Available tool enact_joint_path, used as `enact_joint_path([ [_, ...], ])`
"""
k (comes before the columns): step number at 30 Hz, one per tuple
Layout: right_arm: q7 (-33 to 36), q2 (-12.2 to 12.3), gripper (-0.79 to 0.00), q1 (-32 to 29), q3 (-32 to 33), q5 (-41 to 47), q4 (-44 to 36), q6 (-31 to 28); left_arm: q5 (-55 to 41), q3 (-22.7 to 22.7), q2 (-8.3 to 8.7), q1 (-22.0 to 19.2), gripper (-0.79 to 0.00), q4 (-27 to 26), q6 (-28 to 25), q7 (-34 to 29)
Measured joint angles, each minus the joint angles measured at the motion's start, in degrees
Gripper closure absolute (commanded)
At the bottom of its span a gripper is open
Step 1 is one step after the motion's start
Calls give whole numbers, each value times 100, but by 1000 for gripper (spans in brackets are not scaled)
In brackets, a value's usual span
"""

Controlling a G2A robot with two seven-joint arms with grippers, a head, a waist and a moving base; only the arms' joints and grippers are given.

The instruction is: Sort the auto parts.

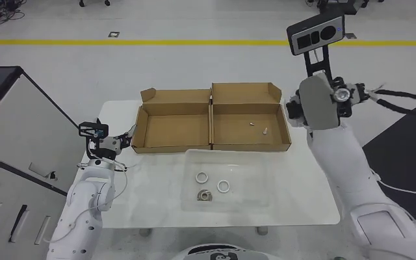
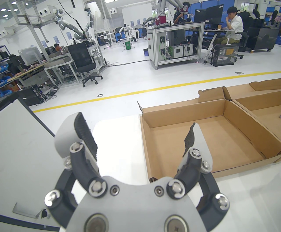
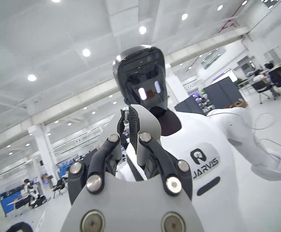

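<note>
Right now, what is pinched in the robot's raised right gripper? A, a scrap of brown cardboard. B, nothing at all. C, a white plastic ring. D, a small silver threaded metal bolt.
D: in the right wrist view the right gripper is shut on a small silver threaded bolt, which sticks out at its fingertips.

This is a robotics lab in a big open hall. A yellow painted line (image 2: pixel 153 89) crosses the pale glossy floor (image 2: pixel 131 74). Grey-and-white robot arms (image 2: pixel 72 29) hang from a metal frame near an aluminium-framed rack of electronics boxes (image 2: pixel 173 44), a black mesh office chair (image 2: pixel 84 59) and dark flat monitors (image 2: pixel 210 13). Round lights (image 3: pixel 86 52) dot the high white ceiling.
</note>
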Motion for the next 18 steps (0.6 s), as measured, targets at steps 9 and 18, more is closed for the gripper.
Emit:
enact_joint_path([
  [9,-781,51,0,-164,314,-1517,-339,393,0,0,0,0,-785,0,0,0],
  [18,-495,-28,0,-417,389,-686,-389,408,0,0,0,0,-785,0,0,0],
])
